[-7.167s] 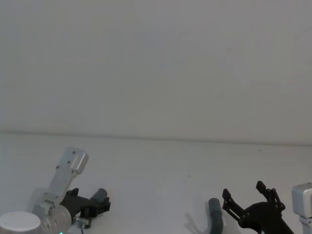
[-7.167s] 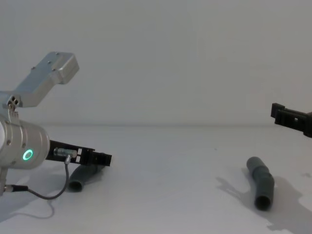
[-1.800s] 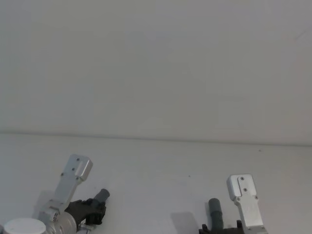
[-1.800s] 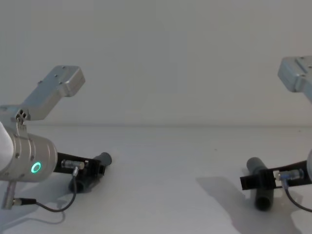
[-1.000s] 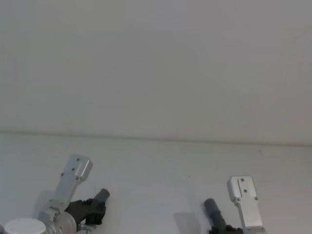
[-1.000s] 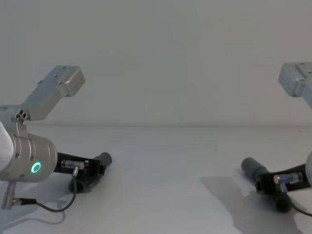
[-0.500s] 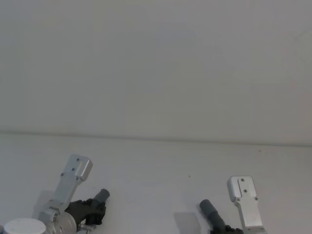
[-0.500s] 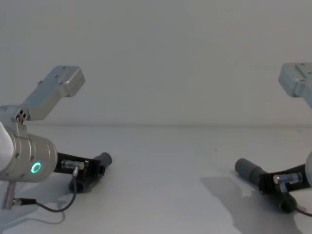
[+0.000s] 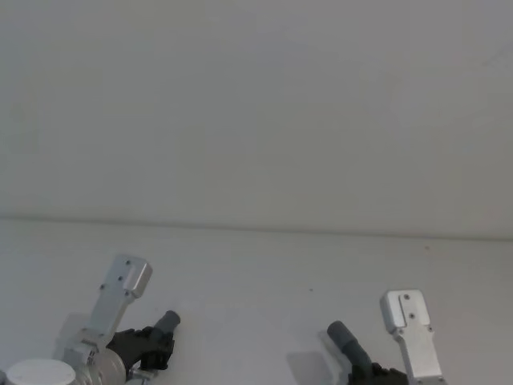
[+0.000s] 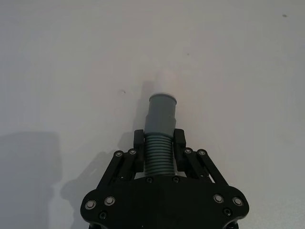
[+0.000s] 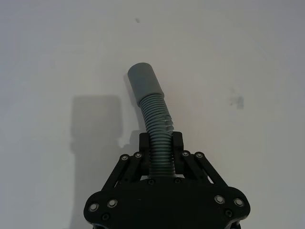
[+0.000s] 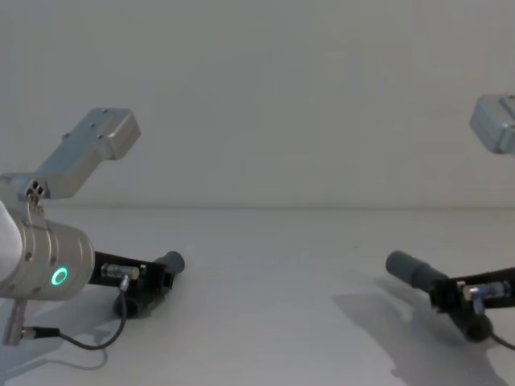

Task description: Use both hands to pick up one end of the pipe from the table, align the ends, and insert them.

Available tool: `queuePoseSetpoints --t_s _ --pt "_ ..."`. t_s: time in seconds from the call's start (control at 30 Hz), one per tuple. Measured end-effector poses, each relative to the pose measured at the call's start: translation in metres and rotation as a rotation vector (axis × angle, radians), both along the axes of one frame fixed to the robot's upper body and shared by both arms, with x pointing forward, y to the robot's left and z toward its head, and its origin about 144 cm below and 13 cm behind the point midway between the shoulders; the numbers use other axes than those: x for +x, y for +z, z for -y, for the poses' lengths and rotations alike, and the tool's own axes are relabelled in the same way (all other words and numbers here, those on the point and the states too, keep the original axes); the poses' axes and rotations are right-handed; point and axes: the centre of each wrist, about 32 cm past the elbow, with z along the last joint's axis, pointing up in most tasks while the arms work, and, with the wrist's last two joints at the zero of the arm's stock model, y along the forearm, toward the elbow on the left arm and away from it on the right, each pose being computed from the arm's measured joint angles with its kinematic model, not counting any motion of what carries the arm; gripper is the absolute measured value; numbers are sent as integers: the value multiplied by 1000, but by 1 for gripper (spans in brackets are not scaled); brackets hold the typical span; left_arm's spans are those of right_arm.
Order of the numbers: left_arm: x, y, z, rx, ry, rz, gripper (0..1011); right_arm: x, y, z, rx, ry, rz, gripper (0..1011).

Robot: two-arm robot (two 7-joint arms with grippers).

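The left claw (image 10: 159,140) is clamped on the ribs of one pipe piece (image 10: 161,114), low at 8 o'clock in the chest view. The right claw (image 11: 160,142) grips the other piece (image 11: 150,95) at 4 o'clock, its cuff (image 12: 400,264) tilted up off the worktop (image 12: 265,265). Pick-up is still under way. Next, both cuffs need turning to face each other at mid-worktop, level, then pushing together.

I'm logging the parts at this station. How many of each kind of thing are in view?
Grey pipe pieces: 2 (left pipe piece, right pipe piece)
Black grippers: 2 (left gripper, right gripper), each shut on its piece
Total: 4
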Motion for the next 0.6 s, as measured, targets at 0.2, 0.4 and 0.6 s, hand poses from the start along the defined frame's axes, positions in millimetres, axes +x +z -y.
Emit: queuePoseSetpoints --t_s 0.2,0.4,0.6 --pt "0 0 0 0 0 0 327 -5 -4 12 15 49 70 249" --pt "0 0 0 0 0 0 327 -10 -7 28 42 118 155 249" --pt "0 1 -1 7 -7 2 327 -13 -11 44 71 201 229 249"
